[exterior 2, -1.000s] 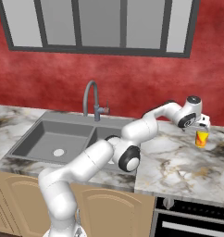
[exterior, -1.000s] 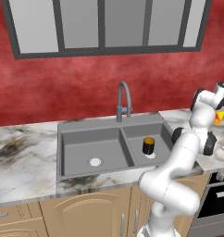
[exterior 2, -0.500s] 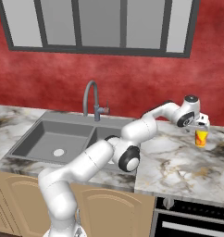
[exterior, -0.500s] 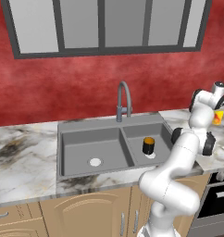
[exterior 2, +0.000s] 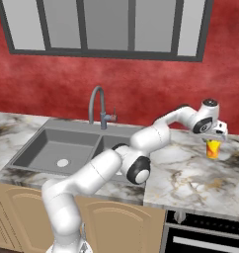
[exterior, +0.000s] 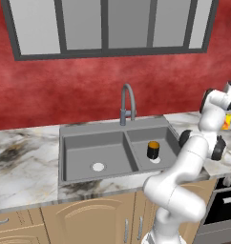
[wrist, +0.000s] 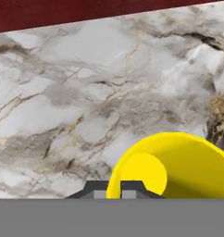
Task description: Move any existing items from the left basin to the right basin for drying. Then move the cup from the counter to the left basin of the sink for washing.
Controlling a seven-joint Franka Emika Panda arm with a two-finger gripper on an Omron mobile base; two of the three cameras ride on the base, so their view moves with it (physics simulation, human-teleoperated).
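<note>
now gripping the cup's rim
gripper [wrist: 115, 189], low in frame, pinched tight on the light, stiff, slippery yellow cup [wrist: 171, 166]; rim hold suits.

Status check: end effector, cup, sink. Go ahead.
End effector shut on small bright yellow cup, over marble counter. Black orange-topped jar in right basin. Left basin unobstructed.

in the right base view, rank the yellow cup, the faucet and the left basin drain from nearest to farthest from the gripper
1. Yellow cup: right at the gripper, on the counter far right of the sink; jaws shut on its rim.
2. Faucet: behind the sink's divider, well to the left.
3. Left basin drain: farthest left, down in the bowl.
</note>
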